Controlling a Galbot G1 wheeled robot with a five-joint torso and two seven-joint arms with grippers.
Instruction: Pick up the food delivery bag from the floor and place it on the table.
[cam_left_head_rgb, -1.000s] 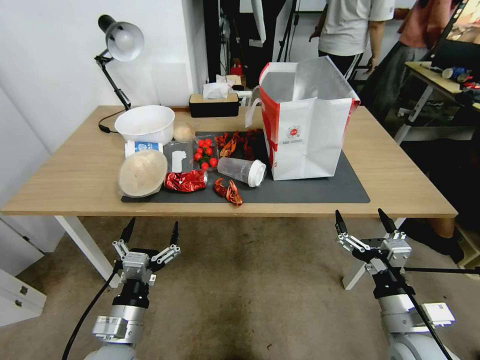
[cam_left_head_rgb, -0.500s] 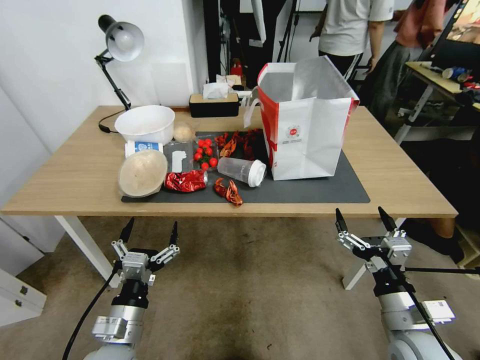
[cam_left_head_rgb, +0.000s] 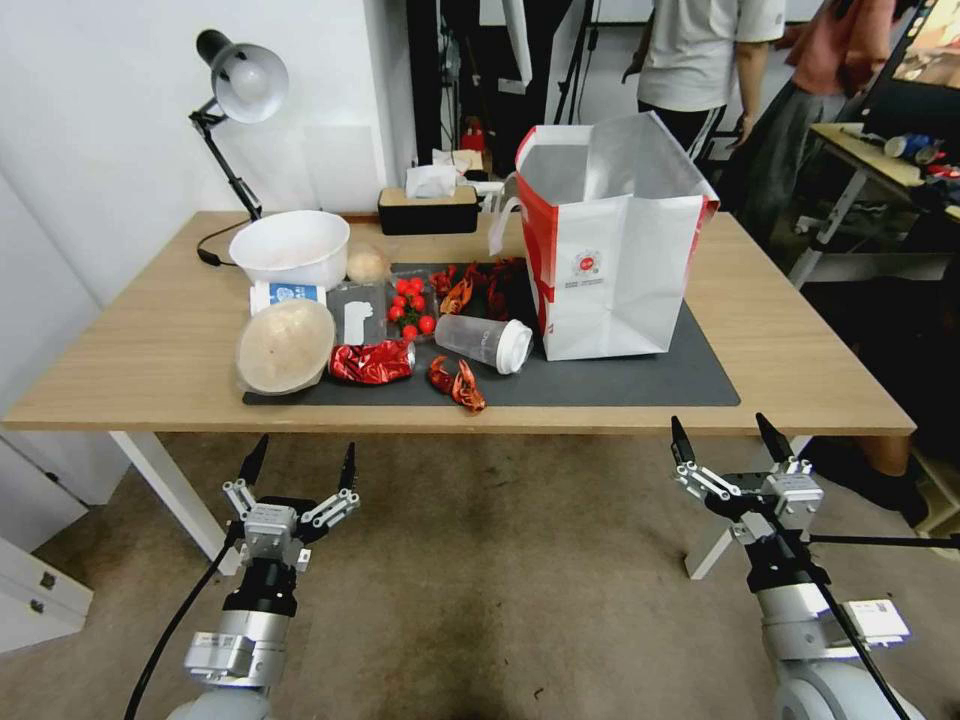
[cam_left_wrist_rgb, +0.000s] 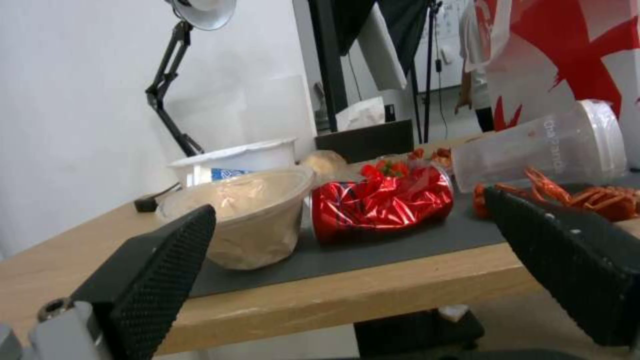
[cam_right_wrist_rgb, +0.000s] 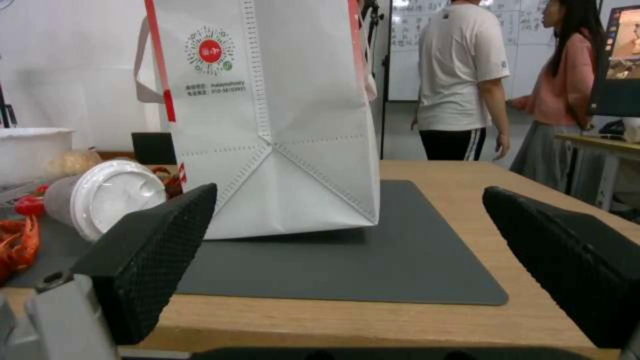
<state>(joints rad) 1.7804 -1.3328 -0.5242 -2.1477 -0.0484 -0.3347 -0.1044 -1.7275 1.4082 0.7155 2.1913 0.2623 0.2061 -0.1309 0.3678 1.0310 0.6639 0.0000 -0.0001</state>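
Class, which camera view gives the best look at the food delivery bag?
The head view: the food delivery bag stands whole and upright on the dark mat, open top and foil lining visible. The right wrist view shows its lower front and logo; the left wrist view catches a red-and-white side.

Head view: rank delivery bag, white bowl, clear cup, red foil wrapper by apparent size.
1. food delivery bag, upright on the mat
2. white bowl
3. clear cup and red foil wrapper: look alike, not ranked; both lie at similar depth.
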